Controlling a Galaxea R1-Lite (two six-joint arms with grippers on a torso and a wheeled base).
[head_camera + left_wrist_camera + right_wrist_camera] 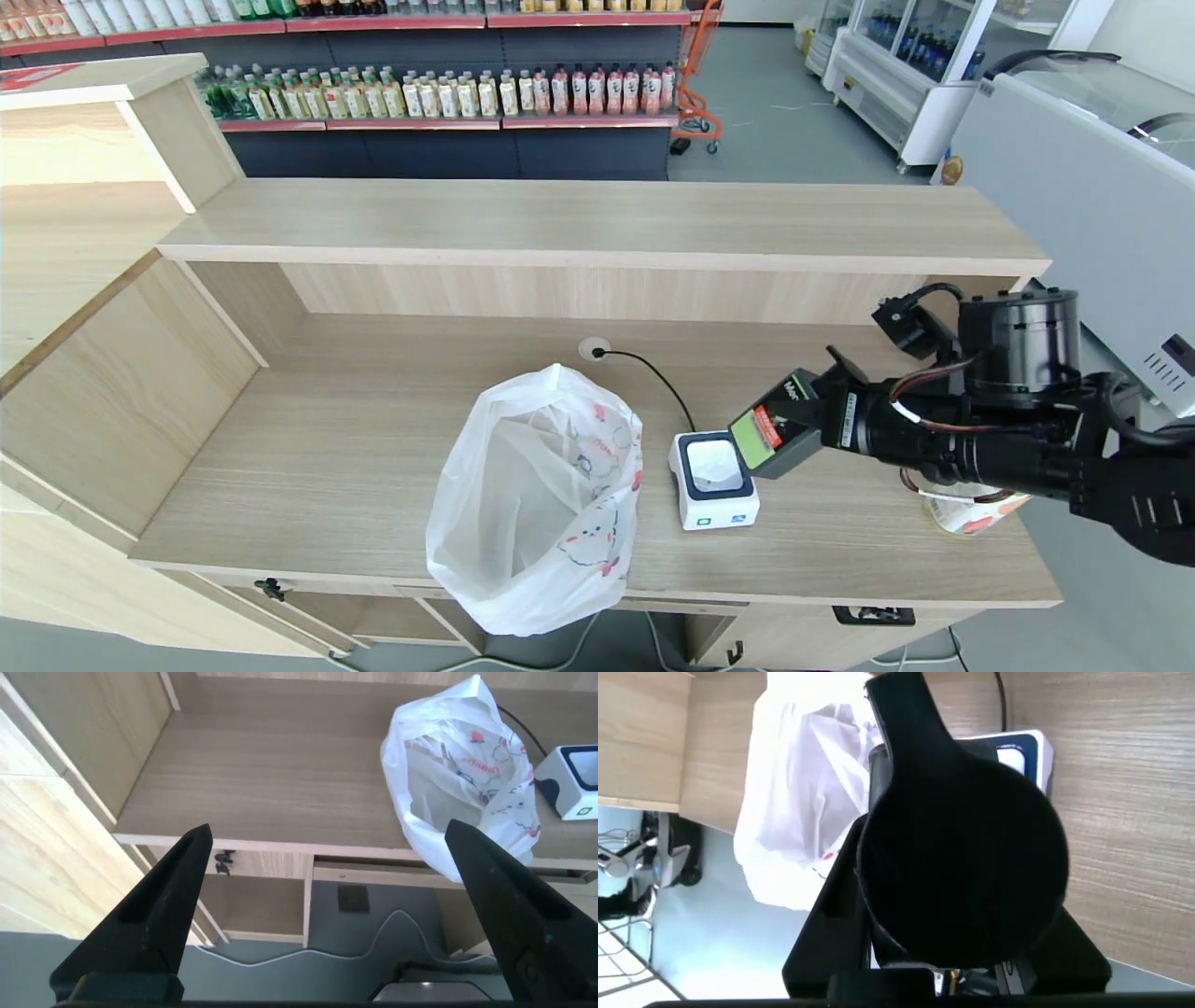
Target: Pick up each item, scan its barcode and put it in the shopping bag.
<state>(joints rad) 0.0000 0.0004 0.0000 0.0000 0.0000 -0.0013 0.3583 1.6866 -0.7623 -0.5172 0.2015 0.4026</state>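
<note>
Black fingers of the right gripper [805, 422] are clenched on a small dark box [777, 435] with a green and red label on its end. In the head view the box is tilted, its labelled end low and just over the far right corner of the white scanner [714, 485]. The scanner sits on the wooden counter [355, 439], its glass window facing up and a black cable [658, 378] running from it to a hole in the counter.

Just beside the scanner, toward the robot's left, the white shopping bag [541, 504] stands with its mouth open. A printed tub [971, 511] rests on the counter under the right arm, partly hidden by it.

The step in hand looks like scanning. To do it well, the box face with the barcode should be turned flat toward the window and held close above it. Which face bears the barcode cannot be told.

The head view gives the box's tilt and its place over the scanner. In the right wrist view a dark shape covers the middle, with the bag [799, 793] and a scanner corner [1025, 751] beyond it. The left wrist view shows the left gripper [329, 835] with its fingers spread wide and nothing between them, held off the counter's front edge, the bag [462, 775] well apart from it.
</note>
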